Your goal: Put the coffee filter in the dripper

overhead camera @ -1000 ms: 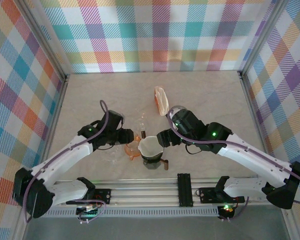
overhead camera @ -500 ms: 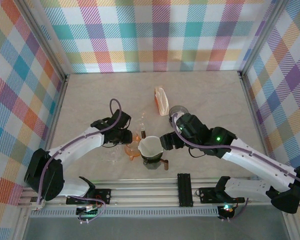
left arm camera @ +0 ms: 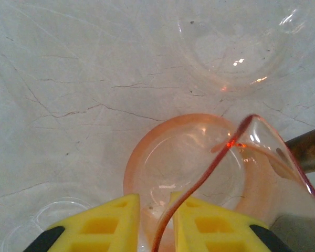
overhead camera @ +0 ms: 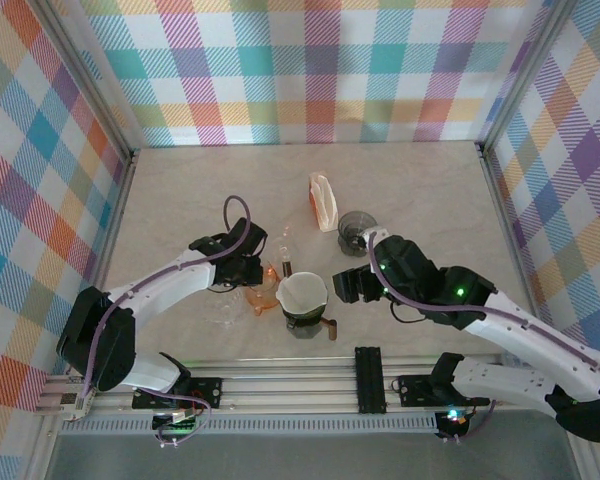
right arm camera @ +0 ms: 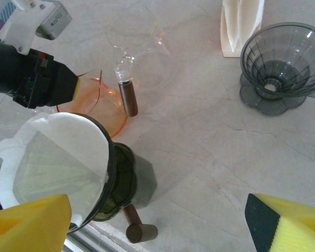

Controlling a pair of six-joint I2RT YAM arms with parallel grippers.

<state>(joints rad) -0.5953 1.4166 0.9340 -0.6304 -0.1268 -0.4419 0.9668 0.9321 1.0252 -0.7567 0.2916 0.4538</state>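
A white paper coffee filter [overhead camera: 301,292] sits opened inside a dark green dripper [overhead camera: 307,322] near the table's front edge; in the right wrist view the filter [right arm camera: 58,157] lines that dripper [right arm camera: 121,178]. Just left of it stands an orange see-through dripper [overhead camera: 261,298]. My left gripper [left arm camera: 155,202] straddles the rim of the orange dripper [left arm camera: 189,168]: the rim lies against the right finger [left arm camera: 215,226], with a narrow gap to the other one. My right gripper [right arm camera: 157,210] hangs wide open right of the dark dripper, holding nothing.
A grey dripper [right arm camera: 281,63] and a white filter holder [right arm camera: 241,21] stand behind the right arm. A clear glass vessel with a brown tube [right arm camera: 127,94] is behind the orange dripper. A brown handle [right arm camera: 139,226] sticks out under the dark dripper. Clear glassware [left arm camera: 236,47] lies beyond the left gripper.
My left gripper moved down onto the orange dripper's rim and its jaws narrowed. The right gripper drew back to the right, away from the dark dripper, still open.
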